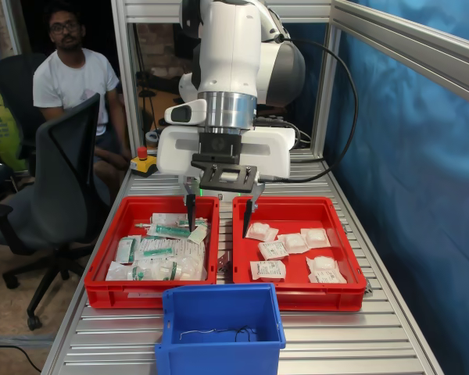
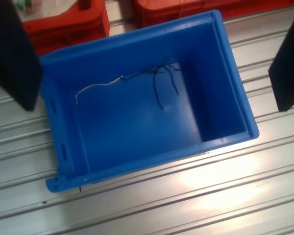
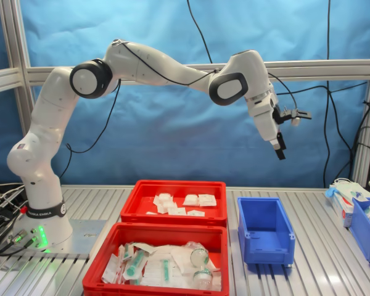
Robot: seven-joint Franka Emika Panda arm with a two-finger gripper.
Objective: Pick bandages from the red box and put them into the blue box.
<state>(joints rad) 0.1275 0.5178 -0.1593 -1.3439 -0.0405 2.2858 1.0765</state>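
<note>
- My hand (image 3: 279, 148) hung high in the air, well above the blue box (image 3: 264, 229), with its two fingers (image 1: 191, 211) spread apart and nothing between them.
- In the wrist view the dark fingers (image 2: 12, 54) stood at both sides of the picture and the blue box (image 2: 225, 73) lay open between them, so I judged that my hand was placed over this box on purpose, because things are dropped there.
- The blue box held no bandages, only a thin piece of thread (image 2: 137, 81) on its floor.
- The bandages (image 1: 293, 246) lay loose in the red box (image 1: 297, 293), at the right in the first exterior view, some of them touching each other, yet each one could be taken alone.
- In the second exterior view this red box (image 3: 172, 217) was the far one, and the twin red tray (image 3: 154, 233) with green-printed packets (image 3: 163, 265) was the near one.
- Both trays and the blue box stood on the metal bench (image 1: 359, 336), near together, which I think kept the way from one to the other short.
- My judgement was that the next move asked for going to the red box and coming down over one packet.
- A man (image 1: 70, 70) sat behind the bench, well apart from my arm.
</note>
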